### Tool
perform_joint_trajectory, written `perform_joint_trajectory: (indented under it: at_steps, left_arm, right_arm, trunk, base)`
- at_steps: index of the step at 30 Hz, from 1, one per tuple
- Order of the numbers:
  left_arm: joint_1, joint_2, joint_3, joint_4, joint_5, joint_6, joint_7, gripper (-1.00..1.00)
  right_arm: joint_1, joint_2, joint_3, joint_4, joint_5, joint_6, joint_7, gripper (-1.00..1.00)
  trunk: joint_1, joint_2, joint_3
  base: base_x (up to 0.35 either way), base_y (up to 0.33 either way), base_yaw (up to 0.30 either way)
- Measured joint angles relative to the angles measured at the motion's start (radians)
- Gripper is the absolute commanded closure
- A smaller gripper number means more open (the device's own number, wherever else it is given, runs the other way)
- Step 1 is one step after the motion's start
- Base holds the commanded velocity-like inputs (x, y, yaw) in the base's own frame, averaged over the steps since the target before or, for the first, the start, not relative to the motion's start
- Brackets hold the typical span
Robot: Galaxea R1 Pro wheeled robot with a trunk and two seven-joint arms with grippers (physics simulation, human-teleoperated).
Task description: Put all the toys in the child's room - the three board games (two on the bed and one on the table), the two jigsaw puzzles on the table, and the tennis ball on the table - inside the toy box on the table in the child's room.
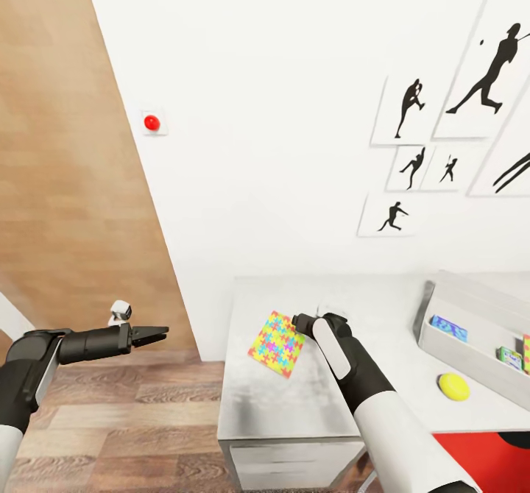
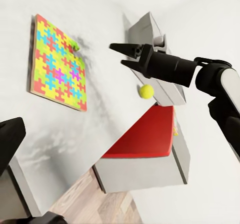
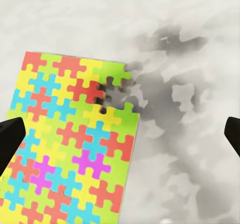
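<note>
White wall hung with black sports silhouettes backs a pale grey bench (image 1: 294, 405) whose near end meets wood flooring. Over that end the right claw (image 2: 119, 54) hangs with its fingers spread wide and nothing between them; in the right wrist view its two dark fingertips (image 3: 10, 140) sit at opposite sides, looking straight down on the jigsaw puzzle (image 3: 70, 149). That yellow, many-coloured slab lies flat on the bench top, apart from the claw, with a gap in its pattern at the corner nearest the dark smudge on the surface. I judge the claw is poised this way to come down on the slab's edge, since a thin flat piece offers little else to pinch. In the head view the puzzle (image 1: 277, 343) sits near the bench's left edge, with bare surface all round it, so there is room to slide it toward an edge if a lip is needed. Farther right, the tennis ball (image 1: 453, 386) rests on the bench just before the toy box (image 1: 471, 364), a grey bin that already holds some small colourful boxes; the way from puzzle to bin looks open across the top. The left claw (image 1: 158, 332) is held out level over the floor, well off the bench, its fingers spread wide and empty, seemingly parked clear of the work.
</note>
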Motion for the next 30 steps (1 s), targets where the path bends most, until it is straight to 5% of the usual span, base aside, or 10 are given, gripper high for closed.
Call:
perform_joint_trajectory:
  at_steps: [15, 23, 30]
  left_arm:
    - [0.000, 0.000, 0.000, 0.000, 0.000, 0.000, 0.000, -1.00]
    - [0.000, 0.000, 0.000, 0.000, 0.000, 0.000, -0.001, -1.00]
    - [0.000, 0.000, -0.001, 0.000, 0.000, 0.000, -0.001, -1.00]
  right_arm:
    - [0.000, -0.002, 0.000, 0.001, 0.000, 0.001, 0.015, -1.00]
    - [0.000, -0.005, -0.007, 0.005, 0.001, 0.029, 0.204, -1.00]
    - [0.000, -0.007, -0.008, 0.006, 0.003, 0.038, 0.257, -1.00]
  trunk:
    - [0.000, 0.000, -0.024]
    - [0.000, 0.000, -0.037]
    - [0.000, 0.000, -0.049]
  base:
    - [0.000, 0.000, 0.000]
    - [0.000, 0.000, 0.000]
    - [0.000, 0.000, 0.000]
